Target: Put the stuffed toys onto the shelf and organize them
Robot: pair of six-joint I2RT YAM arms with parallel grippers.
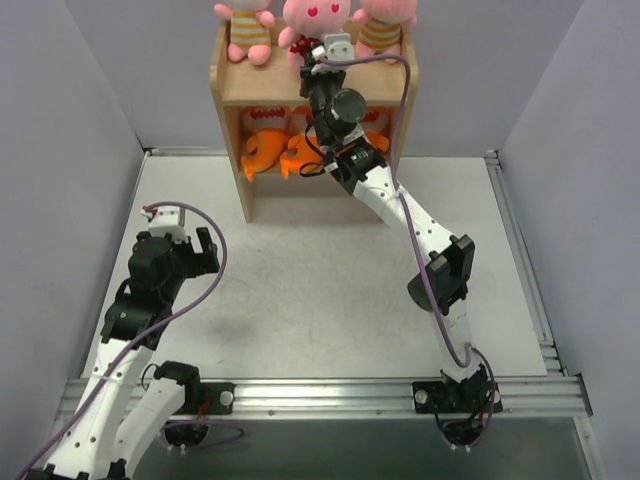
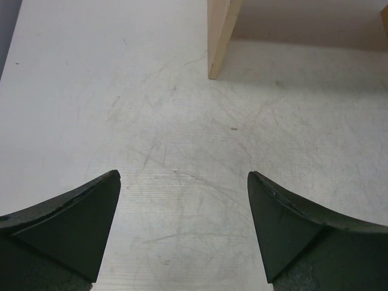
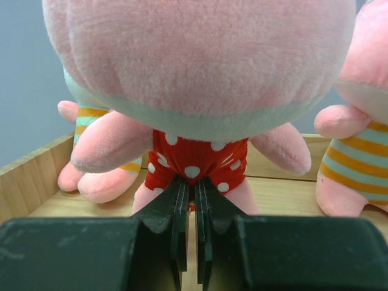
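The right claw (image 3: pixel 194 182), pressed together at the polka-dot doll's (image 3: pixel 200 73) hem, seemingly steadies it upright between the striped dolls (image 1: pixel 248 30) on the shelf (image 1: pixel 247 190) top, while the left claw (image 2: pixel 183 174) hangs spread above the worktop (image 2: pixel 91 91).

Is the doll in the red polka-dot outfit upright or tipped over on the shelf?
Upright: the polka-dot doll sits on the top of the shelf, its head above its body.

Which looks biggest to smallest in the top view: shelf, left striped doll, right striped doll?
1. Shelf.
2. Left striped doll and right striped doll: look alike, both cropped by the frame edge, so unranked.
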